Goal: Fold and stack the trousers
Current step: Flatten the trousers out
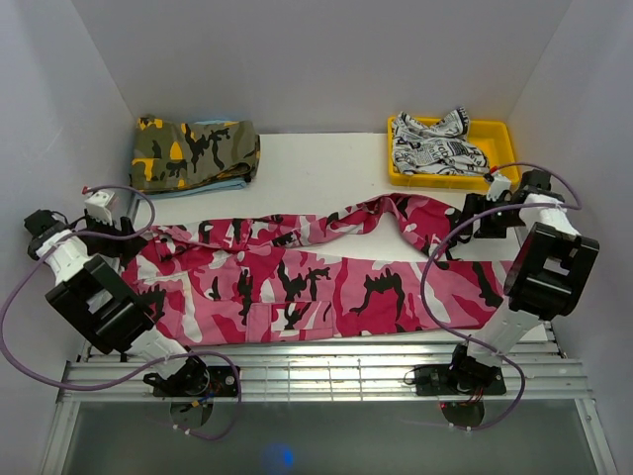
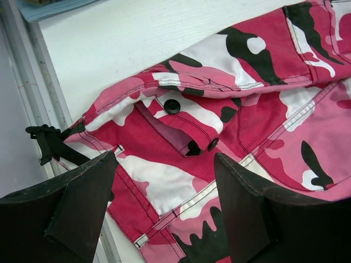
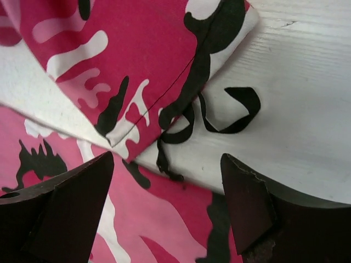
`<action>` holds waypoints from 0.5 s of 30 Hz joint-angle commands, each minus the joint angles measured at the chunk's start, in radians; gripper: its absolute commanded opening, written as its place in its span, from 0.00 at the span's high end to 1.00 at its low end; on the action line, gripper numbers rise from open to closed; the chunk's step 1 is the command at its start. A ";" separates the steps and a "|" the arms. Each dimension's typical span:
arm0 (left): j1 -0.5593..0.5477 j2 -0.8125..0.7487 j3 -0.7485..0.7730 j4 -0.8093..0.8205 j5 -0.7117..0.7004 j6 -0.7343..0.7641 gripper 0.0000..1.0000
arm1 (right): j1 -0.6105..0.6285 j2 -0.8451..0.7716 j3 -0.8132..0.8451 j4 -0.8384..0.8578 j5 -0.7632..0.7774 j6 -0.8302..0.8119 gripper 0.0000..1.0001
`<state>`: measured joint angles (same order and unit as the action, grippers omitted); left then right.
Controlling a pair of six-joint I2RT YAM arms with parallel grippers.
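Only wrist views reveal left end effector [image 2: 164, 164] and right end effector [image 3: 167, 164] gaping, released, over the trousers [image 1: 316, 287].

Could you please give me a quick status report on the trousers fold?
Left gripper open above trousers waist end. Right gripper open above leg hem. Trousers spread across table, unstacked. Black hem cord loose on table.

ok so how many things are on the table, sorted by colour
pink camouflage trousers: 1
olive and orange camouflage garment: 1
light blue layer under it, kind unclear: 1
white garment with black print: 1
yellow tray holding it: 1
total: 5
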<state>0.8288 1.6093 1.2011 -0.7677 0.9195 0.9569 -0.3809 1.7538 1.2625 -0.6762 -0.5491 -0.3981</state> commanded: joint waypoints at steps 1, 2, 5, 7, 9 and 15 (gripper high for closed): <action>-0.003 -0.063 -0.018 0.110 -0.004 -0.082 0.17 | 0.077 0.039 -0.075 0.276 0.081 0.258 0.16; -0.003 -0.057 -0.015 0.110 -0.011 -0.090 0.17 | 0.091 0.050 -0.087 0.297 0.110 0.269 0.16; -0.010 -0.006 0.012 0.114 -0.062 -0.130 0.17 | 0.126 0.113 -0.088 0.342 0.192 0.291 0.17; -0.011 0.030 0.037 0.117 -0.090 -0.168 0.18 | 0.137 0.169 -0.068 0.339 0.184 0.298 0.23; -0.013 0.046 0.032 0.134 -0.105 -0.203 0.18 | 0.139 0.197 -0.037 0.333 0.173 0.294 0.51; -0.031 0.090 0.002 0.182 -0.182 -0.228 0.19 | 0.099 0.124 0.032 0.235 0.137 0.119 0.92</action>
<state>0.8062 1.6936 1.2057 -0.6193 0.7761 0.7639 -0.2520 1.9366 1.2469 -0.3897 -0.4210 -0.1719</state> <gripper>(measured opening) 0.813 0.089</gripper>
